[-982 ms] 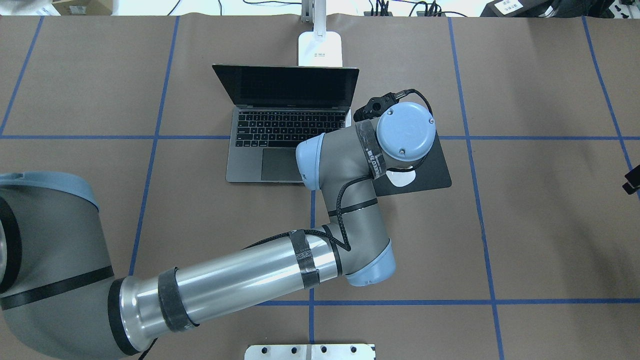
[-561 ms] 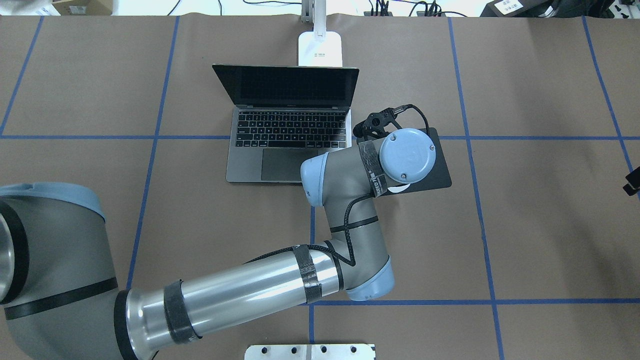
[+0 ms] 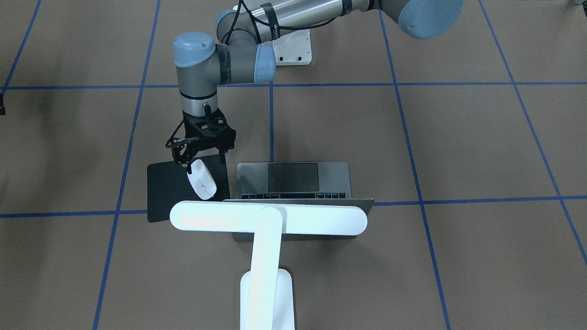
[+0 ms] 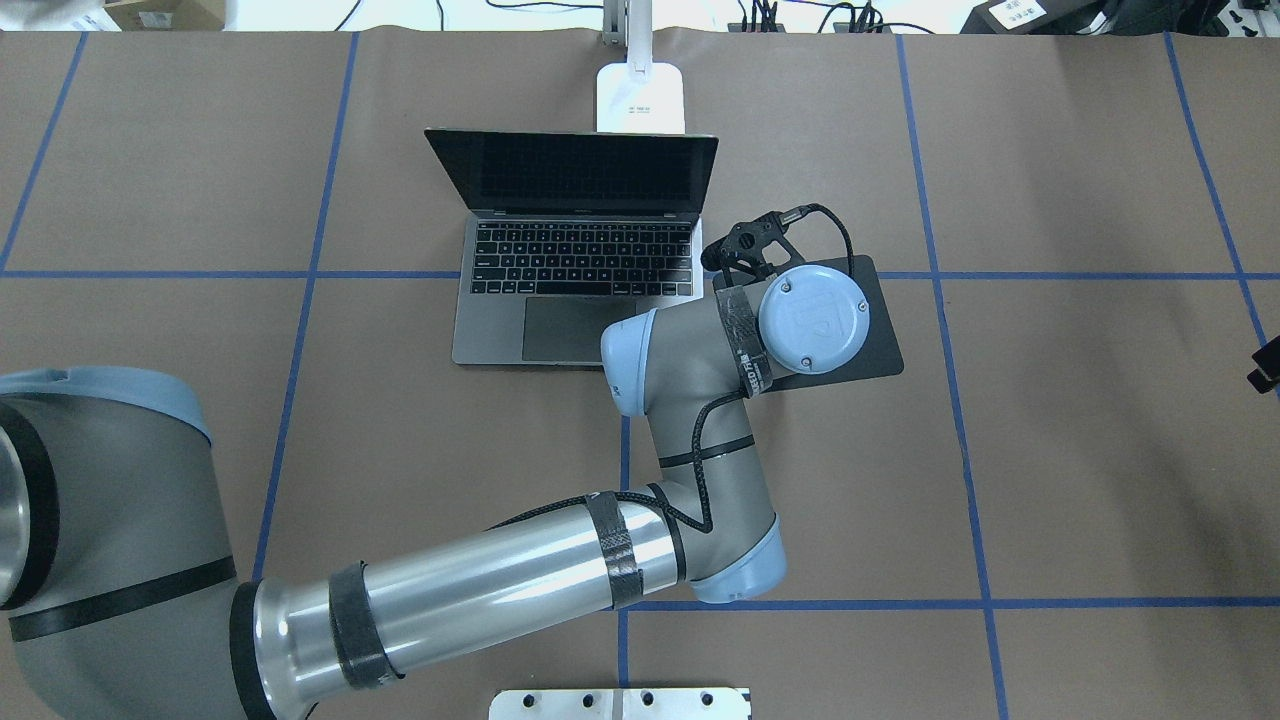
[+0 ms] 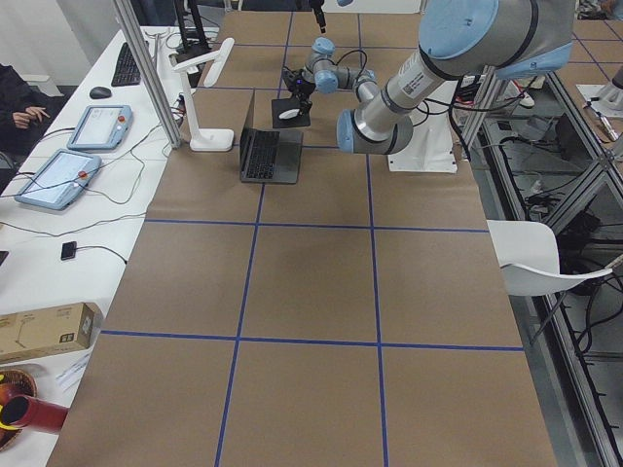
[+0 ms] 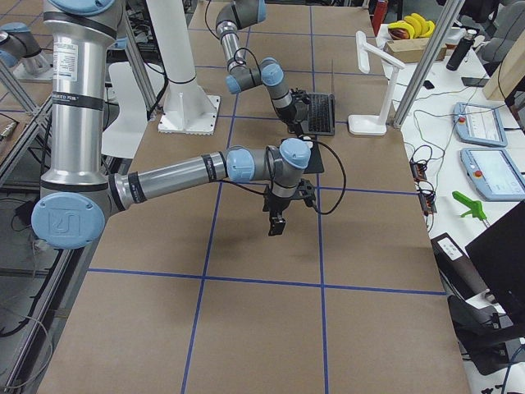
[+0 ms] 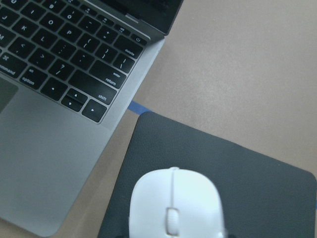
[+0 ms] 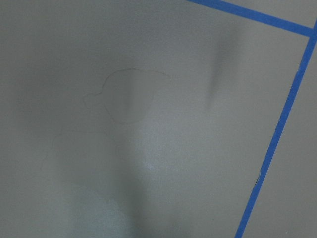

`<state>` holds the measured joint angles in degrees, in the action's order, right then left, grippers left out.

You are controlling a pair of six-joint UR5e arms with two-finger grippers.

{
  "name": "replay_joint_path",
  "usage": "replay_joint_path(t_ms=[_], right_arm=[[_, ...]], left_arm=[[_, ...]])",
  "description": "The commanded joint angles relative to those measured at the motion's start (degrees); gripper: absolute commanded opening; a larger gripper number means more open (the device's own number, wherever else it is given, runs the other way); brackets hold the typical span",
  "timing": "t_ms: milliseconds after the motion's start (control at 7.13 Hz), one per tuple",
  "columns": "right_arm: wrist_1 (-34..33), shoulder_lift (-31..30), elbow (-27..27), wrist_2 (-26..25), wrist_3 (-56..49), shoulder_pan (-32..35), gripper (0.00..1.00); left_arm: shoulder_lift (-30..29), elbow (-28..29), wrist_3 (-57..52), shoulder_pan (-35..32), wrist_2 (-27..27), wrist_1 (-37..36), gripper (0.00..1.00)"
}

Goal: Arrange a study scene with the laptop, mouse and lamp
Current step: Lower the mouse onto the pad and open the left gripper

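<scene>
The dark-grey laptop (image 4: 490, 330) stands open at the middle back of the table, its screen facing me. Behind it is the white T-shaped lamp (image 3: 268, 217), whose base (image 4: 640, 95) touches the table's far edge. In the front-facing view my left gripper (image 3: 205, 163) points straight down, opening at the near end of the white mouse (image 3: 202, 183), which is at or just above the black pad (image 3: 167, 192) beside the laptop. The left wrist view shows the mouse (image 7: 173, 203) over the pad (image 7: 257, 178). Overhead, the wrist hides the mouse. My right gripper (image 6: 279, 217) hangs over bare paper; I cannot tell its state.
A white bolted plate (image 4: 620, 703) sits at the table's near edge. Blue tape lines (image 4: 940, 275) grid the brown paper. Beyond the far edge a side bench holds tablets (image 5: 97, 126) and cables, and a person's hand (image 5: 24, 117) shows there.
My left arm has come down and shifted over the black pad with the mouse. The mouse showed below the wrist in the overhead view before; now the wrist covers it.
</scene>
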<state>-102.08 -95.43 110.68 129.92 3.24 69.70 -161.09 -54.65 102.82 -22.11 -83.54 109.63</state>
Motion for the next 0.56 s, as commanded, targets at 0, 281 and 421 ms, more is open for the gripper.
replay_joint_path(t_ms=[0,281,421], right_arm=[[0.0,0.1,-0.1,0.6,-0.1,0.0,1.0],[-0.2,0.2,0.0,0.6,-0.1,0.9,1.0],[-0.2,0.2,0.1,0.5,-0.2,1.7,1.0]], left_arm=[[0.0,-1.7,-1.0,-0.5,-0.2,-0.4,0.99],[4.3,-14.9,-5.4,-2.4,-8.1,-6.5,0.99],[9.9,-23.7,-7.2,-3.6,-12.1,-9.7,0.99]])
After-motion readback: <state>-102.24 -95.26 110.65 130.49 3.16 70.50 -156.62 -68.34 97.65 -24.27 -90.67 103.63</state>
